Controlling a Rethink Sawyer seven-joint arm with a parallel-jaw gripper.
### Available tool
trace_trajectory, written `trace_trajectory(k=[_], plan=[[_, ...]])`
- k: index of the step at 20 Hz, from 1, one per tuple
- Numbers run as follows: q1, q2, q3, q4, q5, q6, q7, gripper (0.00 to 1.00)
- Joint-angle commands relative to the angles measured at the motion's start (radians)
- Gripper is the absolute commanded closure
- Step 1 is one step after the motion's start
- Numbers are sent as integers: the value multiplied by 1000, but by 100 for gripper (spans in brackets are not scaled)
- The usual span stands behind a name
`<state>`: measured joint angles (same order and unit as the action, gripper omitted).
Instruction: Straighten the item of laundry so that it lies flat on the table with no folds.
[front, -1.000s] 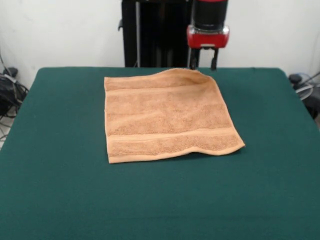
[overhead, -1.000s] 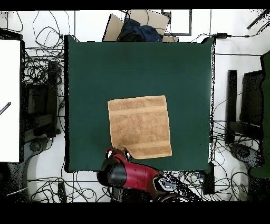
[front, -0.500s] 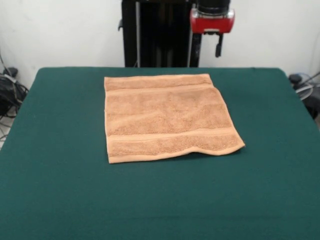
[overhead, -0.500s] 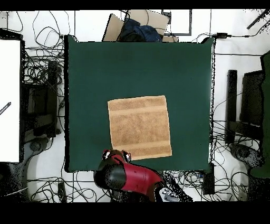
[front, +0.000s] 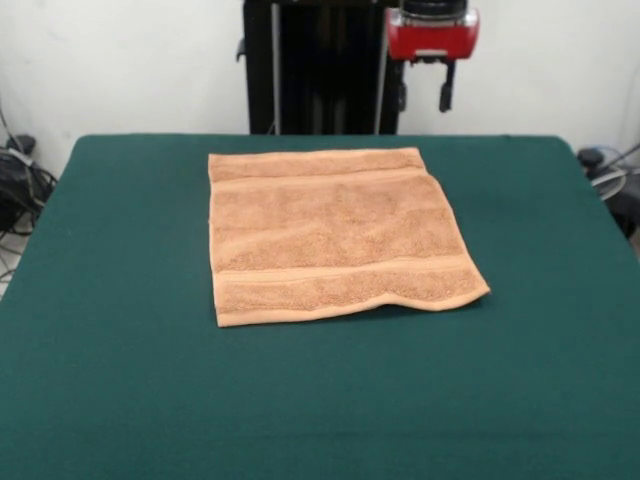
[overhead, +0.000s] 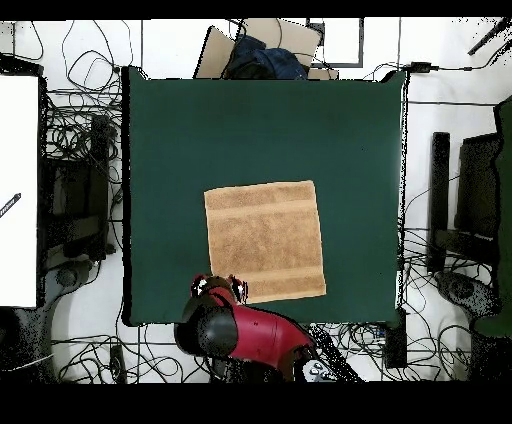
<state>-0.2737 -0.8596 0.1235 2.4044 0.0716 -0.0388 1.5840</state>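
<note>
The orange-tan towel (front: 335, 235) lies spread out on the dark green table (front: 110, 400), a little toward the robot's side. Its woven bands run across near the far and near edges. Its near right corner (front: 455, 295) sits slightly raised and casts a shadow. No label shows. In the overhead view the towel (overhead: 265, 240) is a near-square patch on the table (overhead: 170, 130). My gripper (front: 424, 97) hangs open and empty above the table's far edge, just beyond the towel's far right corner. In the overhead view it (overhead: 219, 288) is by the towel's lower left corner.
The black pedestal (front: 310, 65) stands behind the table's far edge. Tangled cables (overhead: 80, 140) lie on the floor on all sides. A cardboard box with dark cloth (overhead: 258, 55) sits beyond the table's top edge. A white surface (overhead: 18, 190) stands at the left.
The towel's far right corner, raised under the gripper a second ago, now lies flat. The gripper has risen and drawn back off the towel, a little to the right.
</note>
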Motion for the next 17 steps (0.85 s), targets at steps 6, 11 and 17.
trace_trajectory(k=[6,11,17], plan=[[10,-108,54,-98,92,189,194,0],[-8,-109,51,-180,88,249,160,0],[19,-140,-6,-219,72,343,164,0]])
